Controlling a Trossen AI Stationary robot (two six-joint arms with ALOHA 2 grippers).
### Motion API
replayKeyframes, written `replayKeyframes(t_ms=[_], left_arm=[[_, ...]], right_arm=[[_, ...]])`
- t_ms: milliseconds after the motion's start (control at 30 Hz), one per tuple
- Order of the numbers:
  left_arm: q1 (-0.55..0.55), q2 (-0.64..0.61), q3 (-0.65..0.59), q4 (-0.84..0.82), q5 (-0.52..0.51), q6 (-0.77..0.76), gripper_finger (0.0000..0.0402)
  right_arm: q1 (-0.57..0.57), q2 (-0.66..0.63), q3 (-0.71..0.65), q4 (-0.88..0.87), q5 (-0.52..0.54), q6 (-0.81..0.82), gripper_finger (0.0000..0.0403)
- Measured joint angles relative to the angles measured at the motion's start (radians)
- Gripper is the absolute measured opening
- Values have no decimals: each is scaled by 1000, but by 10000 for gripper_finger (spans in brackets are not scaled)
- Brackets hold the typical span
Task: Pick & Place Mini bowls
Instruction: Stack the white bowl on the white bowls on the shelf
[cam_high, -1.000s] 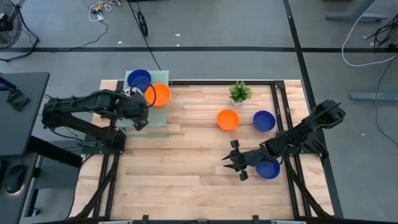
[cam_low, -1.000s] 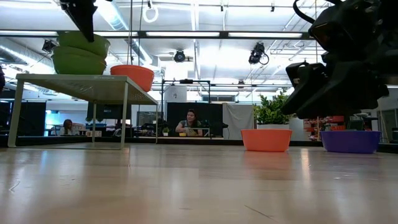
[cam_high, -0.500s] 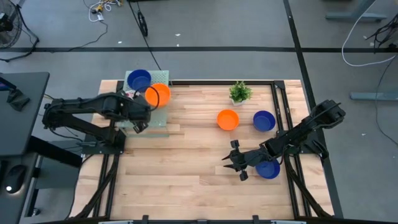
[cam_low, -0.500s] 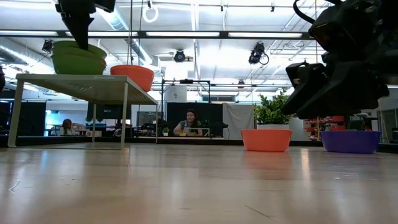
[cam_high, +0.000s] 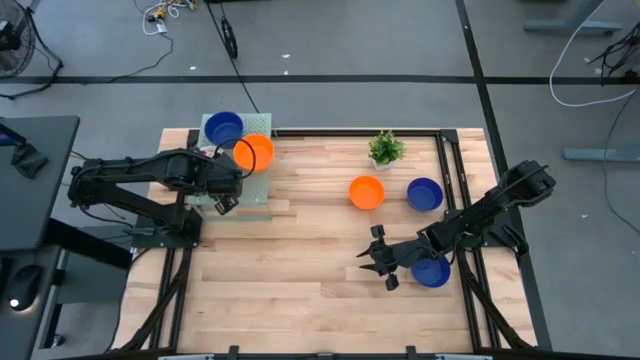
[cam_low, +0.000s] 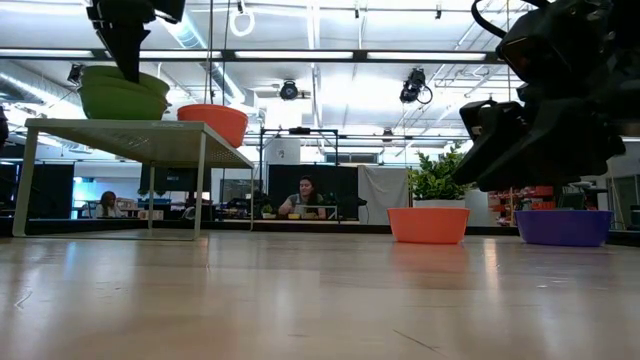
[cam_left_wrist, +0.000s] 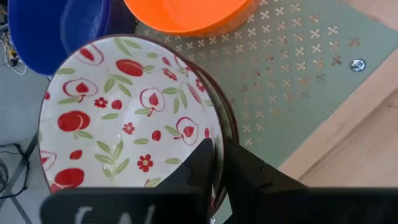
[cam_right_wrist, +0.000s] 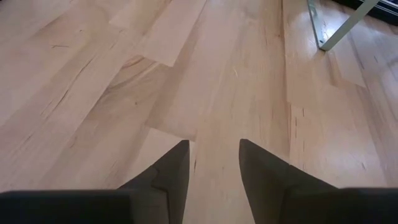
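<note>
Mini bowls were split up: a speckled bowl (cam_left_wrist: 124, 118) sat on the green perforated shelf (cam_left_wrist: 292, 81) with its rim between the left end effector (cam_left_wrist: 217, 163) fingers, barely parted, so can't tell if gripped. Right end effector (cam_right_wrist: 213, 163) hung open over the desk (cam_right_wrist: 93, 81), near the blue bowl (cam_high: 434, 271).

Wooden surface (cam_high: 300, 260) carries a green rack (cam_high: 262, 192) far left, plant (cam_high: 385, 148), and orange (cam_high: 366, 192) and blue bowls (cam_high: 424, 193) right.
</note>
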Motion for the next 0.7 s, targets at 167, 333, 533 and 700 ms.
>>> replayKeyframes(t_ms=[167, 333, 533, 700], left_arm=[[0, 0, 0, -2, -6, -5, 69], [0, 0, 8, -3, 11, -5, 119], [0, 0, 81, 1, 45, 4, 171], [0, 0, 150, 1, 45, 4, 173]], right_arm=[[0, 0, 0, 0, 0, 0, 141], [0, 0, 0, 0, 0, 0, 141], [0, 0, 0, 0, 0, 0, 141], [0, 0, 0, 0, 0, 0, 141]])
